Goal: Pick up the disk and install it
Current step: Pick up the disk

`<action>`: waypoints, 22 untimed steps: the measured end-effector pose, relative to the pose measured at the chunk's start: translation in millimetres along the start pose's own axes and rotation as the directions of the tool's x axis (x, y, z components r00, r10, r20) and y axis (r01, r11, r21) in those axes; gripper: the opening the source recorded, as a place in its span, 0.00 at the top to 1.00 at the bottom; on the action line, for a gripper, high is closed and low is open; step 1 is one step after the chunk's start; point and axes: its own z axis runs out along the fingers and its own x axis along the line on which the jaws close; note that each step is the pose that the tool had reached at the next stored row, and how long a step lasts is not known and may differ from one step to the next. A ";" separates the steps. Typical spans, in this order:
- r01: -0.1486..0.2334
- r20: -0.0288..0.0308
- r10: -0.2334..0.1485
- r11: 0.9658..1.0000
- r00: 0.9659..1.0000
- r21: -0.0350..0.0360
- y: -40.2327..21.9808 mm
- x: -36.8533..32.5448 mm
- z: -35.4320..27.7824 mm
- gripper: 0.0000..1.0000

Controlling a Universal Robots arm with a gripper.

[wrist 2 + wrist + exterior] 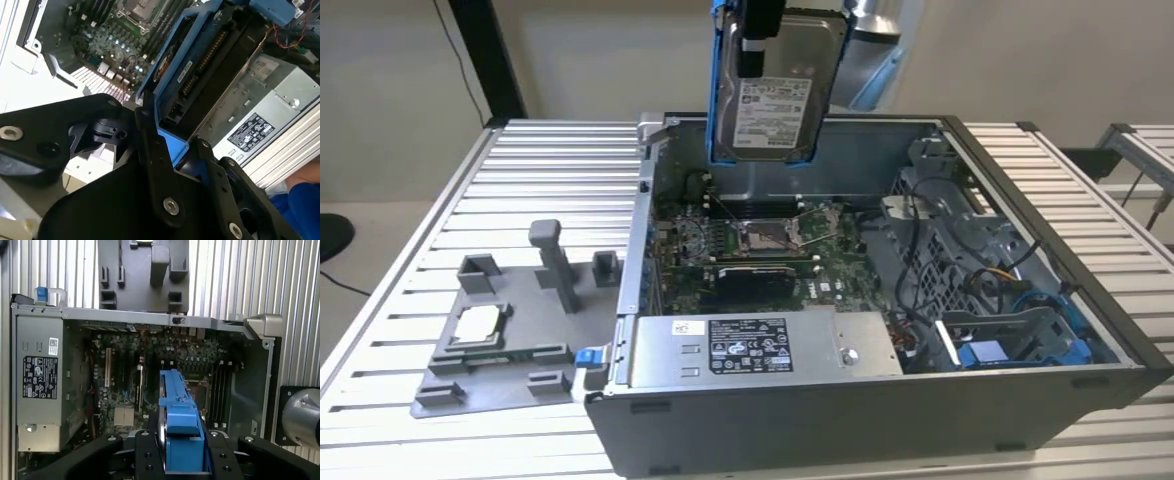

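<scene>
One disk [778, 85] hung upright in the exterior view, blue carrier frame and all, clear above the open computer case [881, 420]. The gripper [758, 40] was clamped on its top end. The drive's white label faced the camera, but I couldn't make out the print. Under it the motherboard [761, 240] had open room. The exterior view's right side of the case was crowded with cables and a drive cage [1014, 335] with blue parts. The power supply [761, 345] with its label sat along the near wall. Outside the case, on the slatted table [400, 250], a grey fixture [507, 340] held a small processor chip [476, 322].

Second wrist view: the black fingers [150, 145] were pinched onto the blue frame of the disk [210, 65], with its connector edge showing. It hung above the case, with the power supply's [270, 115] sticker off to one side.

First wrist view: the arm pointed straight down. The disk [182, 425] showed edge-on between the gripper's [182, 462] closed fingers, over the board and apart from every case wall [150, 316].
</scene>
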 end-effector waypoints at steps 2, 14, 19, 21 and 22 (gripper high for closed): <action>0.000 0.000 0.000 1.000 1.000 0.000 -7.0 3.6 -0.2 1.00; 0.000 0.001 0.000 1.000 1.000 -0.001 -42.0 27.8 -2.1 1.00; 0.000 0.001 0.000 1.000 1.000 -0.001 -53.2 39.7 -3.1 1.00; 0.000 0.002 0.000 1.000 1.000 -0.001 -57.6 44.5 -3.4 1.00; 0.000 0.002 0.000 1.000 1.000 -0.001 -59.8 46.8 -3.6 1.00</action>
